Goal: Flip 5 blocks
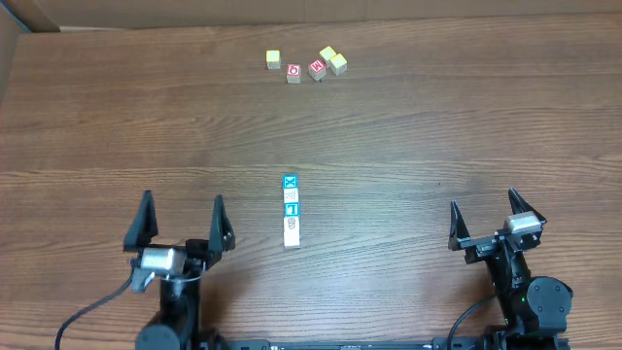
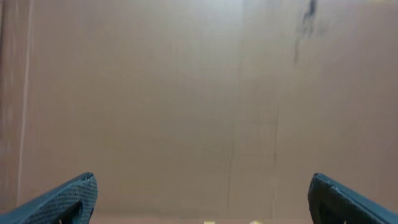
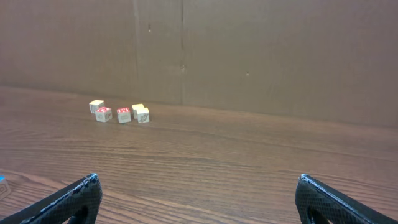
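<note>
left gripper [image 1: 183, 209]: jaws spread wide with nothing between them, held high at the near edge of the table [image 1: 97, 126]
right gripper [image 1: 483, 204]: same deal, wide apart and empty, over at the other near corner
left wrist view: only its own fingertips [image 2: 68, 199] in the bottom corners, plus a blurry brown cardboard wall [image 2: 199, 81]
blocks [image 1: 291, 210]: short straight line on the table between the two grippers, level with their fingers and nearer the left one. They touch end to end and run straight away from the robot
block tops: the far end is the blue X block [image 1: 290, 181], then a grey pattern, then teal, then more grey print, and the nearest looks plain. The X is the only mark I can actually read
yellow cubes [image 1: 273, 59]: loose bunch well beyond the line, far out ahead of both grippers
red-faced cubes [image 1: 293, 73]: two of them, mixed into that same bunch. The red print is too small to read in either view
right wrist view: that bunch sits ahead and left of its fingers, just in front of the wall
</note>
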Motion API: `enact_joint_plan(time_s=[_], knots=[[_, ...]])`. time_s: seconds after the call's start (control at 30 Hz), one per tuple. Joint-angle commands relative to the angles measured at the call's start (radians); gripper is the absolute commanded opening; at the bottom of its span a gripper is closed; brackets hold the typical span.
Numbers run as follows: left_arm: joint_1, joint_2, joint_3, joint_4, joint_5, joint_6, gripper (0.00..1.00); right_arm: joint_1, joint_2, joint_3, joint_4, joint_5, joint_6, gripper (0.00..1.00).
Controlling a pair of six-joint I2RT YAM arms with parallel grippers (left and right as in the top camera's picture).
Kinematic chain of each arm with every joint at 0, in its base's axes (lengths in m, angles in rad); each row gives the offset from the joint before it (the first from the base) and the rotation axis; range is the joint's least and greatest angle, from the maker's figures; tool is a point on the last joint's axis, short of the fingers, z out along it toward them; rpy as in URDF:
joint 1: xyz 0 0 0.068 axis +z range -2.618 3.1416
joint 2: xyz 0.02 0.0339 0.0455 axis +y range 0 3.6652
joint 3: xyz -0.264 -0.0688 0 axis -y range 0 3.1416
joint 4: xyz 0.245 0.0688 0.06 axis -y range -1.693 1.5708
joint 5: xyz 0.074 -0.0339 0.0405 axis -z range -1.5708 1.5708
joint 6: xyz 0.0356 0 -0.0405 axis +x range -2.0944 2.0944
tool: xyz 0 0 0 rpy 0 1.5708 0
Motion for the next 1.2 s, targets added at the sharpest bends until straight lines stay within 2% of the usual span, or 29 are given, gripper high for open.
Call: enact_joint_plan(time_s=[0.0, 0.17, 0.3, 1.17], knots=[[-0.021, -0.008, -0.008, -0.128, -0.076, -0.015, 1.0, 0.005, -0.008, -0.011, 0.005, -0.008, -0.004, 1.0], [-0.047, -0.008, -0.008, -0.378, -0.15, -0.015, 1.0, 0.005, -0.008, -0.011, 0.005, -0.008, -0.004, 1.0], [-0.048, -0.008, -0.008, -0.508, -0.142, -0.015, 1.0, 0.005, -0.008, -0.011, 0.005, -0.008, -0.004, 1.0], [-0.048, -0.008, -0.008, -0.515, -0.133, -0.011, 1.0, 0.005, -0.008, -0.011, 0.005, -0.008, -0.004, 1.0]])
